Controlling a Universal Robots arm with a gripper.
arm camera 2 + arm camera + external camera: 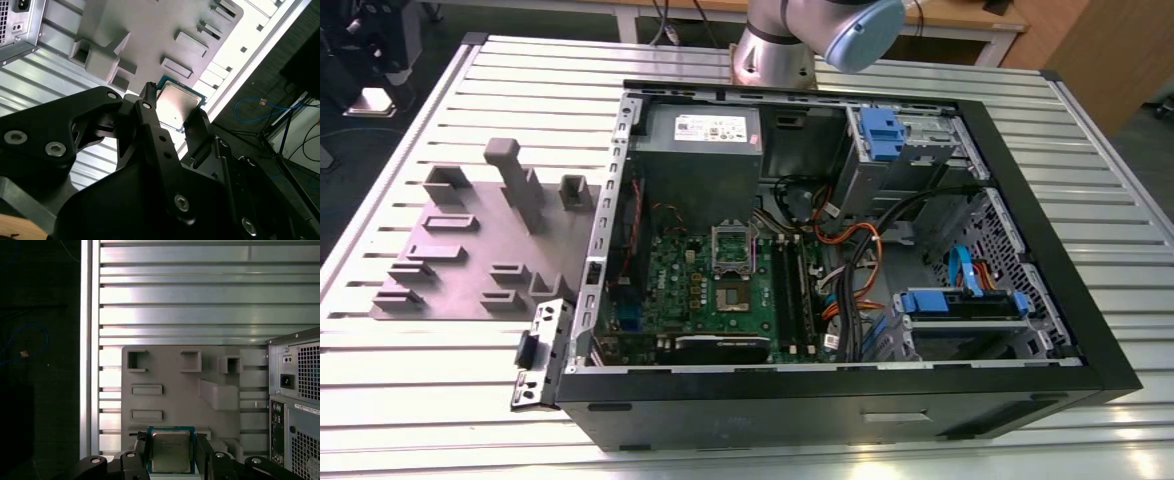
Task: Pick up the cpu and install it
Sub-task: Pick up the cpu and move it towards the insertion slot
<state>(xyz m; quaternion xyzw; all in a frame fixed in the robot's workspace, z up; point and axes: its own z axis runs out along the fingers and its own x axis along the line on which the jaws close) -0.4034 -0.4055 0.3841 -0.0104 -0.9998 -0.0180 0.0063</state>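
My gripper (pixel 171 458) grips the cpu (pixel 171 450) by two opposite edges, held over the grey slotted tray's (pixel 170 372) edge.

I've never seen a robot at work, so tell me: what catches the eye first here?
An open computer case lies on a slatted metal table, its green motherboard bare. In both wrist views a black gripper pinches a small silvery cpu at the edge of a grey tray.

The cpu (pixel 170 452) sits in the tool (pixel 171 444), with the holder plate (pixel 170 377) lying beside the computer case (pixel 295 410).
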